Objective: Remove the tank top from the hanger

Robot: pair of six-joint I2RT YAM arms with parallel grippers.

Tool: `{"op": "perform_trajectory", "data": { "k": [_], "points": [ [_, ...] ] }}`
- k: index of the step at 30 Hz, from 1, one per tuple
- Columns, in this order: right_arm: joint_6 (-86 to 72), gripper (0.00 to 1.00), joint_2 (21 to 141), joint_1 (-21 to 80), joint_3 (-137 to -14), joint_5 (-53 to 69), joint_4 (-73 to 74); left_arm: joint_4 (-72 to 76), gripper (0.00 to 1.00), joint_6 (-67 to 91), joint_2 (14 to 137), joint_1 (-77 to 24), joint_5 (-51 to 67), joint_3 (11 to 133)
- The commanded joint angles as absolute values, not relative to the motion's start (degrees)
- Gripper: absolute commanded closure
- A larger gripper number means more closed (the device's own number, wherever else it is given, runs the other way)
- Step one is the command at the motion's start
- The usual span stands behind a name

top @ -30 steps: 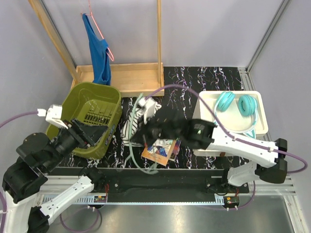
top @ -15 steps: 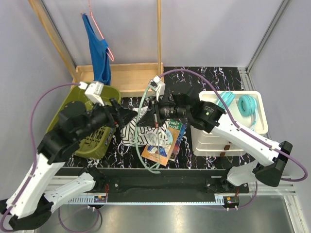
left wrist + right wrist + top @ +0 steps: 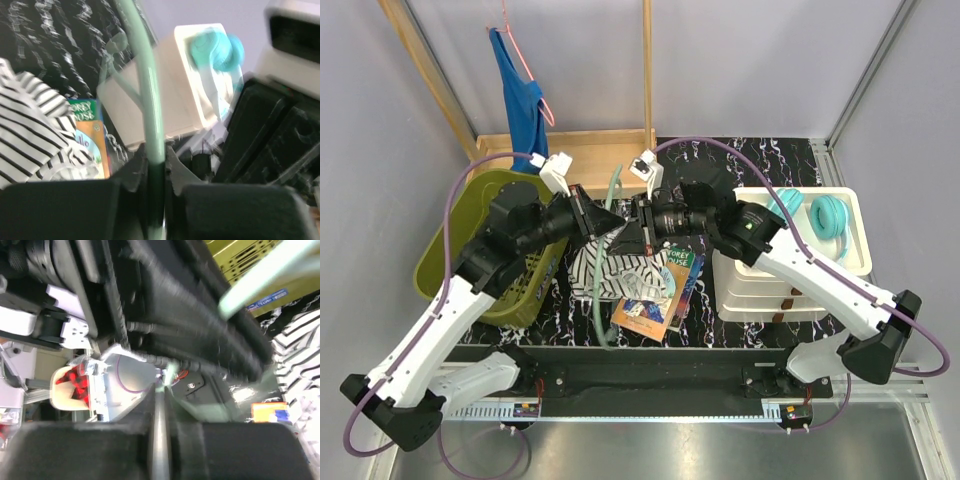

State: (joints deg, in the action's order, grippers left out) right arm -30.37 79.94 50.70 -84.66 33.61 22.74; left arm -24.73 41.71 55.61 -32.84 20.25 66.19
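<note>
Top external: blk marbled tbl (image 3: pixel 760 160), grey walls (image 3: pixel 750 60).

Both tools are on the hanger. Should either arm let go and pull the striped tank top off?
No. Left tool and right tool both grip the hanger, but the tank top is already off it, lying on the table.

Book (image 3: pixel 655 305) partly hidden under tank top (image 3: pixel 610 270); hanger (image 3: pixel 149 100) blurred, seemingly mint.
</note>
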Motion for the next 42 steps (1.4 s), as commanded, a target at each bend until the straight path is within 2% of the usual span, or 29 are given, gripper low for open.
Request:
{"op": "perform_trajectory", "data": {
  "k": [1,3,4,6,7,10,15,21,24,25,26,27,29,30,31,33,34,36,37,38,41,42],
  "points": [
    [-28.92,0.66,76.03,50.19,-83.77,26.32,25.72,-27.84,1.00,42.36,55.90,-30.76,15.23,73.81],
    [-26.64,0.46,73.92,50.19,-82.54,23.13,28.46,-34.23,1.00,44.29,56.07,-30.59,8.22,78.72],
    [-25.67,0.33,73.05,50.27,-80.88,22.59,29.87,-36.54,1.00,45.86,56.34,-30.32,5.74,80.49],
    [-23.82,0.20,70.59,50.19,-78.94,22.67,30.67,-43.02,1.00,51.14,56.60,-29.62,0.21,85.48],
    [-23.30,0.11,69.71,50.36,-76.92,23.63,30.67,-45.24,1.00,52.89,57.12,-29.27,-1.83,87.26],
    [-19.70,0.02,67.15,54.03,-75.67,20.68,32.24,-50.80,1.00,61.06,57.05,-27.52,-7.37,91.84],
    [-13.10,0.00,67.41,63.80,-78.13,8.10,34.45,-51.76,1.00,74.35,56.77,-26.02,-13.00,93.51],
    [-10.20,0.00,67.85,71.53,-76.47,-3.41,31.29,-53.26,1.00,81.99,58.63,-23.39,-11.00,95.72],
    [-8.61,0.00,68.12,75.74,-75.41,-14.46,31.20,-53.00,1.00,85.86,58.01,-21.98,-9.41,95.19],
    [-9.31,0.00,68.03,76.46,-74.71,-23.72,31.20,-53.00,1.00,86.65,57.83,-21.62,-8.97,95.19],
    [-9.49,0.00,67.77,76.81,-74.27,-27.38,31.20,-53.09,1.00,86.83,57.75,-21.36,-8.62,95.36],
    [-9.58,0.03,67.33,76.99,-73.22,-32.12,31.20,-53.00,1.00,87.01,57.22,-21.27,-8.70,95.27],
    [-9.06,0.10,66.27,77.08,-71.90,-34.09,31.03,-53.00,1.00,88.76,56.60,-21.01,-8.18,93.88],
    [-8.70,0.19,65.83,77.08,-70.94,-34.45,30.68,-53.09,1.00,89.38,55.91,-20.92,-7.91,93.35],
    [-8.44,0.36,64.96,77.08,-70.58,-34.54,29.89,-53.00,1.00,89.99,55.72,-20.74,-7.82,92.90],
    [-8.52,0.53,63.90,77.17,-69.44,-34.02,27.61,-53.00,1.00,90.52,55.37,-20.74,-7.12,91.50],
    [-8.70,0.68,63.03,77.08,-69.09,-33.84,26.90,-53.00,1.00,91.05,55.28,-20.74,-7.03,90.89],
    [-8.96,0.89,62.49,77.08,-68.56,-34.01,26.19,-52.48,1.00,91.41,55.02,-20.74,-6.86,90.35],
    [-9.14,1.00,62.14,77.17,-68.47,-34.27,26.19,-51.77,0.93,90.54,54.93,-20.66,-6.77,89.66],
    [-9.40,1.00,61.88,77.17,-68.38,-34.45,26.54,-48.55,0.69,88.70,54.50,-20.48,-6.51,89.21],
    [-11.33,1.00,59.77,76.99,-68.12,-35.59,26.98,-45.88,0.20,75.97,54.75,-20.21,-7.21,90.96],
    [-12.12,1.00,58.72,77.08,-68.38,-35.94,27.85,-45.88,0.19,72.98,54.49,-20.21,-7.29,91.31]
  ]
}}
